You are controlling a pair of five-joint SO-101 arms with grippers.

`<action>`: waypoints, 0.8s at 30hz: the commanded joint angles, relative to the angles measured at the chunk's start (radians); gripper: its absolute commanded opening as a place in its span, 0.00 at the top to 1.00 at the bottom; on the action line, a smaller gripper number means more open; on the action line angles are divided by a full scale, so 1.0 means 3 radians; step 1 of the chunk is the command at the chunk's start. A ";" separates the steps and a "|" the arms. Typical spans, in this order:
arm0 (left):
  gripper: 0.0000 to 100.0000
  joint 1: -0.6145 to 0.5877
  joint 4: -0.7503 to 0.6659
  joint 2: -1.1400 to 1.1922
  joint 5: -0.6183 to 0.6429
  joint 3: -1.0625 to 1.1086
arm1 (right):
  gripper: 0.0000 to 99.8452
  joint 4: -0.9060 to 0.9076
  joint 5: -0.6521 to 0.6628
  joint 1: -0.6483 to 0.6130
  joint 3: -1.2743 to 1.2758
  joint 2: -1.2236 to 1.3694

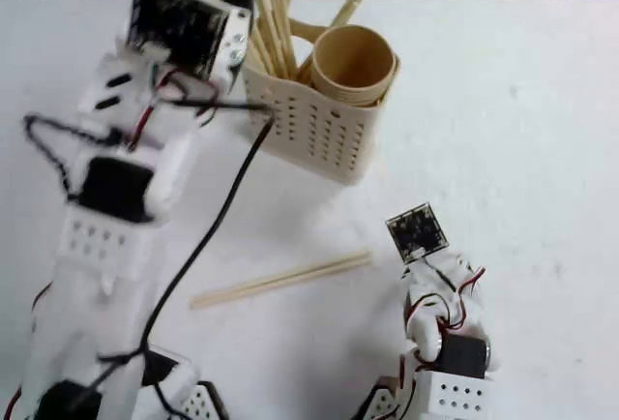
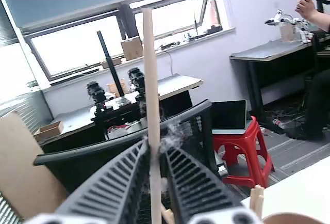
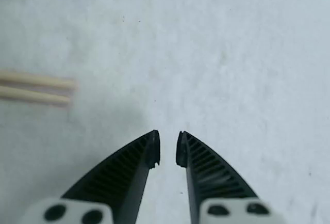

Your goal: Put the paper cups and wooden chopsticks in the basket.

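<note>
Mostly the task looks done: the paper cups (image 1: 353,64) and several chopsticks (image 1: 271,23) stand in the basket (image 1: 324,135). I judge 2 jobs are left. The left gripper (image 2: 153,149), above the basket, pinches 1 chopstick (image 2: 150,69), which points upright. A pair of chopsticks (image 1: 280,281) lies flat on the table (image 1: 542,149), well apart from the basket on the arms' side, its long axis roughly along the basket's near wall. The right gripper (image 3: 167,149), beside this pair, has its jaws slightly apart and empty.

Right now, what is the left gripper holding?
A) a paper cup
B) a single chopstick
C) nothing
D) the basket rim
B: the left wrist view shows the left gripper clamped on one chopstick, which stands upright out of it.
</note>
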 commanded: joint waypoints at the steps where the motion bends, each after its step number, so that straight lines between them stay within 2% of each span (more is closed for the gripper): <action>1: 0.98 0.0176 -0.0153 0.0407 0.0046 -0.0425 | 0.93 -0.0028 0.0020 0.0013 0.0031 0.0018; 7: 0.98 0.0350 -0.0128 0.1010 0.0046 -0.1166 | 0.93 -0.0028 0.0020 0.0013 0.0031 0.0018; 12: 0.98 0.0381 0.0148 0.1348 0.0056 -0.1565 | 0.93 -0.0028 0.0020 0.0013 0.0031 0.0018; 17: 0.98 0.0304 0.0440 0.1573 0.0557 -0.1882 | 0.93 -0.0028 0.0020 0.0013 0.0031 0.0018; 22: 0.98 0.0064 0.0869 0.1731 0.1406 -0.2220 | 0.93 -0.0028 0.0020 0.0013 0.0031 0.0018; 24: 0.96 0.0003 0.0992 0.1777 0.1483 -0.2332 | 0.93 -0.0028 0.0020 0.0013 0.0031 0.0018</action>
